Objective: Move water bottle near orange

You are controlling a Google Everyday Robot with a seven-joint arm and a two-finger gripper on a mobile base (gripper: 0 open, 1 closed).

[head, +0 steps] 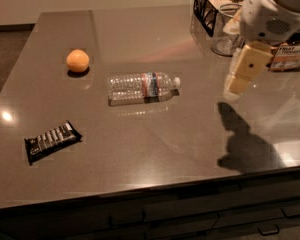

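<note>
Nearest the front edge of the grey countertop (155,154), a dark wrapped snack bar (52,141) lies at the left. Mid-counter, the water bottle (142,87) lies on its side, cap pointing right. The gripper (235,86) hangs above the counter, well right of the bottle and apart from it; it is open. The orange (77,60) sits further back, left of the bottle and not touching it. A clear glass cup (225,30) and a black wire basket (206,6) stand at the far right.
</note>
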